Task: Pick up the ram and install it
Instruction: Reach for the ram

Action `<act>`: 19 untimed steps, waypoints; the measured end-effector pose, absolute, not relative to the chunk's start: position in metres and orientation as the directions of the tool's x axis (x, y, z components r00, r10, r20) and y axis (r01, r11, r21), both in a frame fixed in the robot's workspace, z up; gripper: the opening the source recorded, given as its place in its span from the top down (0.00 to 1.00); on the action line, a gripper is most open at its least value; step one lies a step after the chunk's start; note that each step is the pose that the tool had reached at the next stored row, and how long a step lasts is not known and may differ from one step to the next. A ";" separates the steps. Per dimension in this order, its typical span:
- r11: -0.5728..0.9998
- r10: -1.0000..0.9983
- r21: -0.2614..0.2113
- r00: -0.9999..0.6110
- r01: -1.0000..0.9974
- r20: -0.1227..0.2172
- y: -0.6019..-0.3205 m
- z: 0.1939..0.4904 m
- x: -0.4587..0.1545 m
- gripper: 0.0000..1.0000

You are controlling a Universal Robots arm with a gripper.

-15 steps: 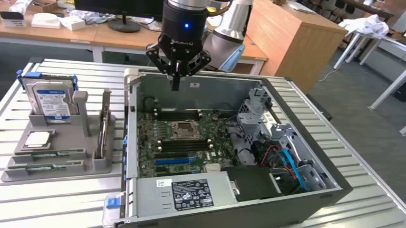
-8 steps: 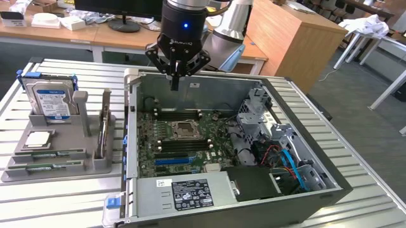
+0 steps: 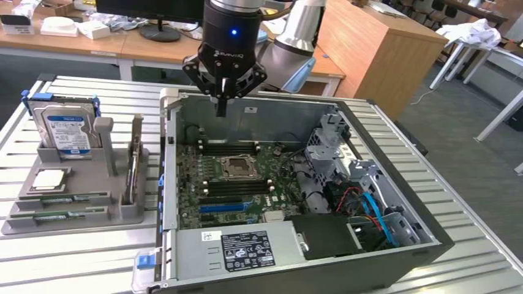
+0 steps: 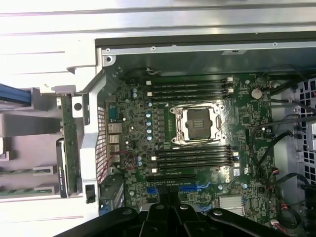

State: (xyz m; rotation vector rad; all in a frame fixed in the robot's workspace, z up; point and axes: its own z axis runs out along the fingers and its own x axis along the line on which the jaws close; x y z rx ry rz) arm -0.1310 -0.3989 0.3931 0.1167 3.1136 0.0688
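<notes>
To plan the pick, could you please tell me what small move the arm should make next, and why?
Probably shift toward the exterior view's left: the pincer hangs shut and empty over the case, while the ram lies in the holder beside it.

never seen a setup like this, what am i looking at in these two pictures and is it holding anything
A robot arm with a pincer hangs over an open computer case. One picture comes from a camera off the arm. The other comes from a camera on its wrist, looking down at the motherboard. On the exterior view's left, a grey tray carries a hard drive, a processor chip and ram sticks standing on edge. The pincer is shut and looks empty.
</notes>
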 end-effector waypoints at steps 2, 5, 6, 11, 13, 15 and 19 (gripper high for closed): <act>0.996 0.075 0.045 -0.997 0.074 -0.023 -0.399 0.393 -0.134 0.90; 0.996 0.075 0.045 -0.997 0.074 -0.023 -0.399 0.393 -0.139 0.90; 0.996 0.075 0.045 -0.997 0.074 -0.023 -0.399 0.393 -0.142 0.90; 0.996 0.075 0.045 -0.997 0.074 -0.023 -0.399 0.393 -0.153 0.90; 0.996 0.075 0.045 -0.997 0.074 -0.023 -0.399 0.393 -0.158 0.90; 0.996 0.075 0.045 -0.997 0.074 -0.023 -0.399 0.393 -0.164 0.90; 0.996 0.075 0.045 -0.997 0.074 -0.023 -0.399 0.393 -0.175 0.90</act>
